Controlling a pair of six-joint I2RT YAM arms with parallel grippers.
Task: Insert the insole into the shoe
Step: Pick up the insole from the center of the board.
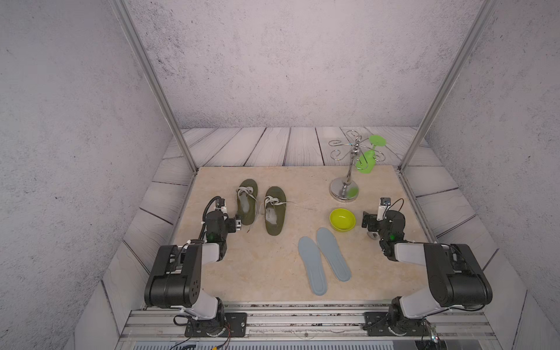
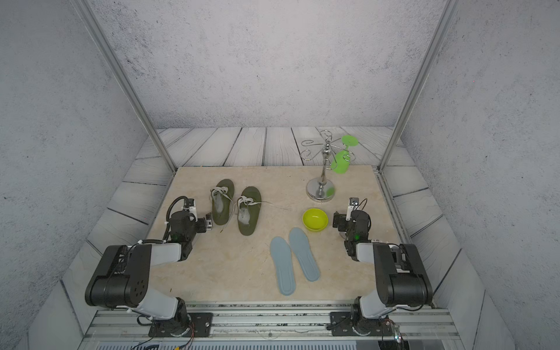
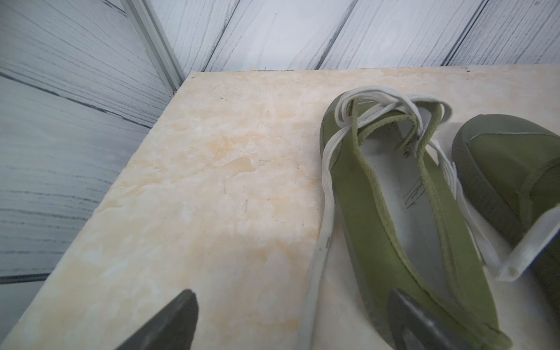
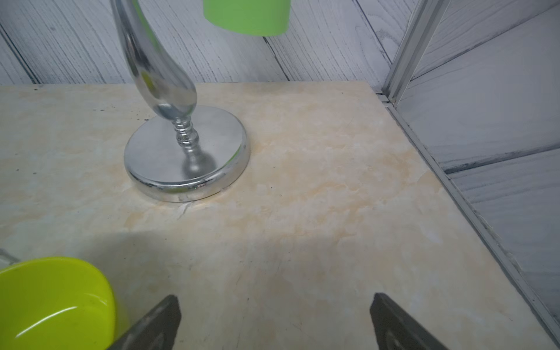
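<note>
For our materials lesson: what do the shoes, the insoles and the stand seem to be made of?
Shoes: likely olive canvas, matt, with woven edging. Insoles: probably grey foam, matt, with pressed grooves. Stand: polished metal, seemingly; its base mirrors surroundings.

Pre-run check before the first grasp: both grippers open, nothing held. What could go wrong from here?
1. Loose laces cross the shoes; the insoles may snag on them going in.
2. The insoles lie close side by side; pinching one may drag the other along.
3. The bowl sits right beside the right gripper; a sweep toward the insoles may clip it.
</note>
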